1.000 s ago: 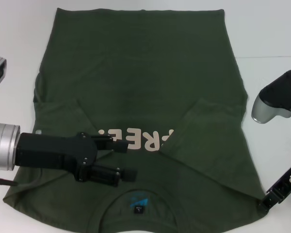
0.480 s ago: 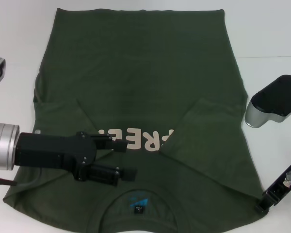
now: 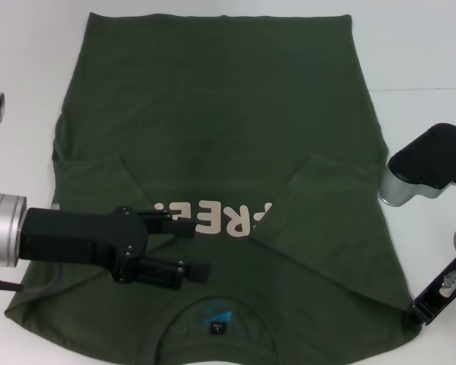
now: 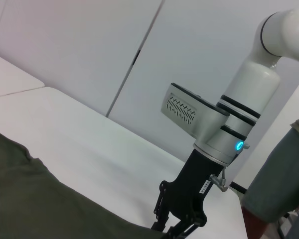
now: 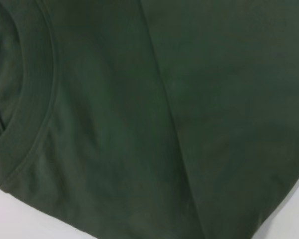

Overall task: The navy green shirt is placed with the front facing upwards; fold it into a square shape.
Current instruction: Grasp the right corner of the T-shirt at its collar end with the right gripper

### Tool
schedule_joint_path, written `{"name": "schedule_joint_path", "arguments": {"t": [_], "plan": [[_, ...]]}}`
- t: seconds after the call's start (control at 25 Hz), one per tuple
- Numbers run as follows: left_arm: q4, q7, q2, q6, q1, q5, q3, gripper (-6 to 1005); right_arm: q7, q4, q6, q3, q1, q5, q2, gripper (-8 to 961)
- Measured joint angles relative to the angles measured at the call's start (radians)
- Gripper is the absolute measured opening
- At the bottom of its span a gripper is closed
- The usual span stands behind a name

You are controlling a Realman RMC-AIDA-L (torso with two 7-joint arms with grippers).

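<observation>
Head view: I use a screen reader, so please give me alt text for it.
A green shirt lies flat on a white table, both sleeves folded in over its "FREE" print. The left gripper lies over its left side near the collar, and the right gripper is at its right shoulder corner.

You have even, bright overhead light in the head view: the white table (image 3: 425, 53) reads nearly blown out, the dark olive-green cotton T-shirt (image 3: 220, 114) holds little tonal detail beyond faint fold lines, and the black left gripper (image 3: 194, 247) throws only a soft, short shadow onto the cloth. Your left wrist view is clear and evenly lit, with pale walls, a mild sheen on the white right arm (image 4: 249, 94) and a lit blue indicator. Your right wrist view is dim and slightly soft, showing low-contrast green fabric with a white sliver of table at the corners.
</observation>
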Motion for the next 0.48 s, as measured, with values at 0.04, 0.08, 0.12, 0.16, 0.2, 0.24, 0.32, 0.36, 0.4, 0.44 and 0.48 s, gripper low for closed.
{"name": "schedule_joint_path", "arguments": {"t": [0.04,0.08,0.12,0.16,0.2,0.24,0.32,0.36,0.4,0.44,0.48], "plan": [[0.000,0.000,0.000,0.000,0.000,0.000,0.000,892,0.000,0.000,0.001,0.000,0.000,0.000,0.000,383],[0.001,0.000,0.001,0.000,0.000,0.000,0.000,891,0.000,0.000,0.002,0.000,0.000,0.000,0.000,361],[0.001,0.000,0.001,0.000,0.000,0.000,0.000,889,0.000,0.000,0.003,-0.001,0.001,0.000,0.000,338],[0.001,0.000,0.002,0.000,0.000,0.000,0.000,888,0.000,0.000,0.003,-0.001,0.002,0.000,0.000,316],[0.003,0.000,0.003,0.000,0.000,0.000,0.000,887,0.000,0.002,0.004,-0.002,0.003,0.000,0.000,294],[0.003,-0.001,0.003,0.000,0.000,0.000,-0.001,886,0.000,0.003,0.004,-0.002,0.003,0.000,0.000,271],[0.004,-0.001,0.005,0.000,0.000,0.000,-0.002,884,0.000,0.004,0.005,-0.002,0.004,0.001,0.001,213],[0.004,-0.002,0.005,0.000,0.000,-0.001,-0.003,883,0.000,0.004,0.005,-0.002,0.004,0.001,0.001,178],[0.006,-0.011,0.006,-0.002,-0.001,-0.004,-0.007,882,-0.003,0.002,0.005,-0.002,0.004,0.001,0.001,142],[0.006,-0.011,0.006,-0.002,-0.001,-0.004,-0.007,881,-0.008,0.000,0.006,-0.002,0.004,0.001,0.001,106],[0.008,-0.024,0.006,-0.004,-0.002,-0.004,-0.010,880,-0.013,-0.003,0.007,-0.002,0.004,0.000,0.000,71]]}}
